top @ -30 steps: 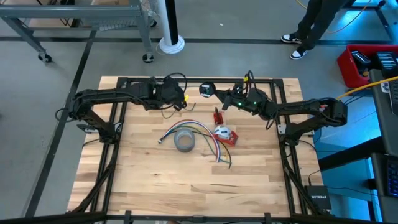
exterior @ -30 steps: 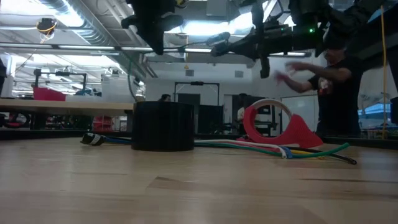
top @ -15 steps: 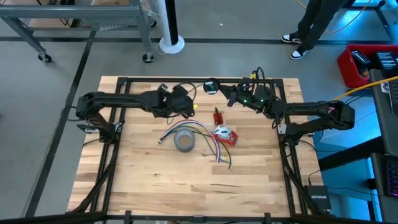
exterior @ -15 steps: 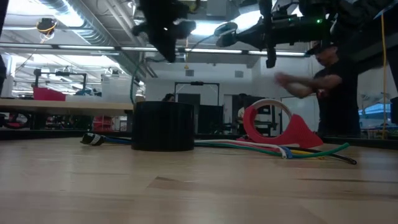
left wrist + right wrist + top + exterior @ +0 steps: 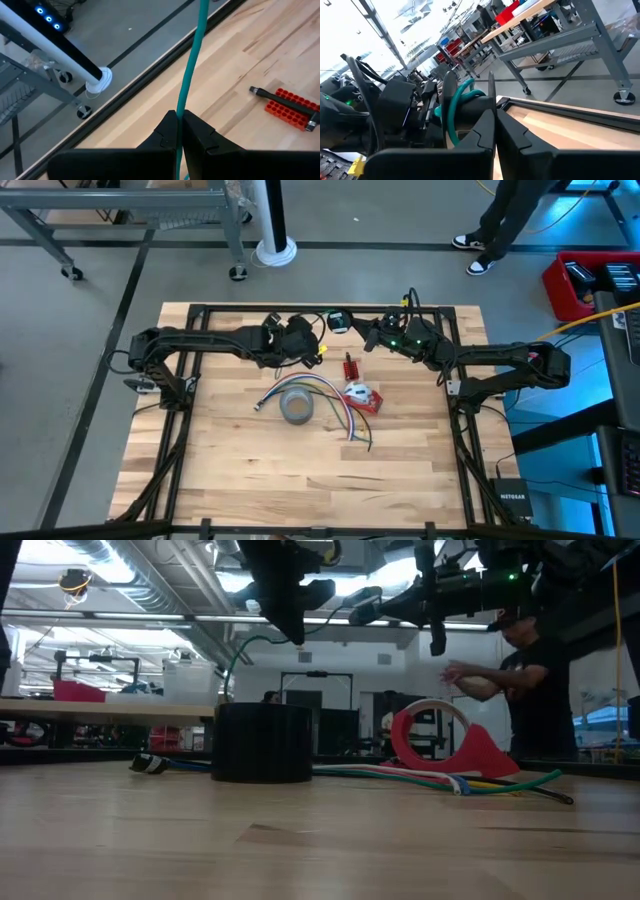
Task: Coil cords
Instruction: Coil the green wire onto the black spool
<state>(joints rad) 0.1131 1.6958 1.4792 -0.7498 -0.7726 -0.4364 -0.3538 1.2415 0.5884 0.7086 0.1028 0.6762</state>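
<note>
Wooden tabletop (image 5: 260, 460) carries a grey tape roll (image 5: 297, 407). Beyond it, raised, the left gripper (image 5: 179, 120) pinches the green cord (image 5: 192, 65); the right gripper (image 5: 494, 117) is closed, its hold unclear.

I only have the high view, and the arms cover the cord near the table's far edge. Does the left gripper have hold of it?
Observer: Yes. In the left wrist view the left gripper is shut on the green cord, which runs straight out from between its fingers.
Operator: Is the cord off the table?
Observer: In the low view it hangs in a curve from the raised gripper. Its lower end drops behind the tape roll, so I can't tell if it touches the wood.
Operator: And the right gripper?
Observer: In the right wrist view the right gripper is shut, with a loop of the cord just beyond it. I can't tell whether it grips anything.
</note>
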